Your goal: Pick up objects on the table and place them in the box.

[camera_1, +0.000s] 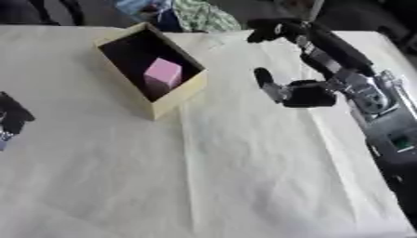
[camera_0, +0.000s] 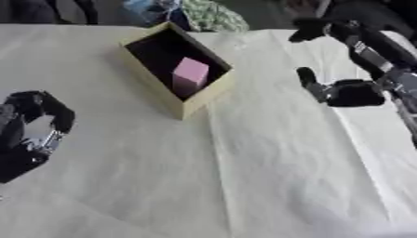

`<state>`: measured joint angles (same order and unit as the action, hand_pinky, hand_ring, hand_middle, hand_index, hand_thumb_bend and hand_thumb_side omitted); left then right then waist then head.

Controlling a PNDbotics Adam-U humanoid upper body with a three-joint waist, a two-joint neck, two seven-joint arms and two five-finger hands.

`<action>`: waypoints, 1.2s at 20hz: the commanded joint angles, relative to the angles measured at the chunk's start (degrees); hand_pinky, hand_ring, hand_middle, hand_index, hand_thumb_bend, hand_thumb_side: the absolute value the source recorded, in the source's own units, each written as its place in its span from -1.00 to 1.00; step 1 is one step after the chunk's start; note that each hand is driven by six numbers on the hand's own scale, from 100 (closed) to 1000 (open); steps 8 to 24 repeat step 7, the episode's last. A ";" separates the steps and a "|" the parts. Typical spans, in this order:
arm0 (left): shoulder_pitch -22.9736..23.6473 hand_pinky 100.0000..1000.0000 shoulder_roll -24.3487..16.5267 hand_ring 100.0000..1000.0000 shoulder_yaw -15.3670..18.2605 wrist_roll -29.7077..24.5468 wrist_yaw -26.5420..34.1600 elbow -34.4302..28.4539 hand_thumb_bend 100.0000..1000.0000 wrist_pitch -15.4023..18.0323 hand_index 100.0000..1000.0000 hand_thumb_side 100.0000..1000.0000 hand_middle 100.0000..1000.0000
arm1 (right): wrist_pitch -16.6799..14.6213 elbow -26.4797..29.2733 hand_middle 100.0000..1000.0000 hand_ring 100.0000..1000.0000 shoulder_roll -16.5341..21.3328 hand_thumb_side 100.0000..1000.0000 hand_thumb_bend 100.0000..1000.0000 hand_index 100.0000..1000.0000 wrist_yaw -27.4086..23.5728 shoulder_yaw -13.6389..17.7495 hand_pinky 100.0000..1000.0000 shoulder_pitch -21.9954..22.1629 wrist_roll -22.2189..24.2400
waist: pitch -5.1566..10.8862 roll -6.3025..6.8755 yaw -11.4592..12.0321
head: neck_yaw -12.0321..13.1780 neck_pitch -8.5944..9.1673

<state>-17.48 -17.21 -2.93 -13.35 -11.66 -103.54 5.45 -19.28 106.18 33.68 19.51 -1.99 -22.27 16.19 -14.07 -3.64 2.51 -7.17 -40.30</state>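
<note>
Nearest you in the left eye view, the left robot hand (camera_0: pixel 32 123) hangs curled and empty above the cloth-covered worktop (camera_0: pixel 244 176). Confirm the pink block (camera_0: pixel 190 74) stands inside the cardboard box (camera_0: pixel 199 103). Right eye view: the right robot hand (camera_1: pixel 306 93) hangs empty, fingers relaxed, beside the box; withdraw clear of its rim.

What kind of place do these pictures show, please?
Probably a lab or test bench for robot practice, not a home. A table covered with a plain pale sheet holds only an open cardboard box with a pink block inside, and the robot's right hand hangs beside it.
</note>
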 commanded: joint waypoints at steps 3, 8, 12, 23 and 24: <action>0.58 0.25 -0.57 0.03 0.89 0.69 -0.43 -0.16 -0.47 0.04 0.02 0.15 -0.18 | 1.49 2.89 0.37 0.49 -2.51 -1.00 -1.00 0.88 -1.15 1.31 0.52 1.97 0.39 | 1.78 0.53 -0.16 | 2.55 -1.55; 1.07 0.25 -0.41 0.03 1.15 1.04 -0.60 0.10 -0.47 -0.03 0.02 0.15 -0.17 | 2.22 3.71 0.35 0.48 -4.35 -1.00 -1.00 0.88 -1.48 1.44 0.51 4.03 0.55 | 2.21 0.58 0.04 | 4.00 -2.17; 1.07 0.25 -0.41 0.03 1.15 1.04 -0.60 0.10 -0.47 -0.03 0.02 0.15 -0.17 | 2.22 3.71 0.35 0.48 -4.35 -1.00 -1.00 0.88 -1.48 1.44 0.51 4.03 0.55 | 2.21 0.58 0.04 | 4.00 -2.17; 1.07 0.25 -0.41 0.03 1.15 1.04 -0.60 0.10 -0.47 -0.03 0.02 0.15 -0.17 | 2.22 3.71 0.35 0.48 -4.35 -1.00 -1.00 0.88 -1.48 1.44 0.51 4.03 0.55 | 2.21 0.58 0.04 | 4.00 -2.17; 1.07 0.25 -0.41 0.03 1.15 1.04 -0.60 0.10 -0.47 -0.03 0.02 0.15 -0.17 | 2.22 3.71 0.35 0.48 -4.35 -1.00 -1.00 0.88 -1.48 1.44 0.51 4.03 0.55 | 2.21 0.58 0.04 | 4.00 -2.17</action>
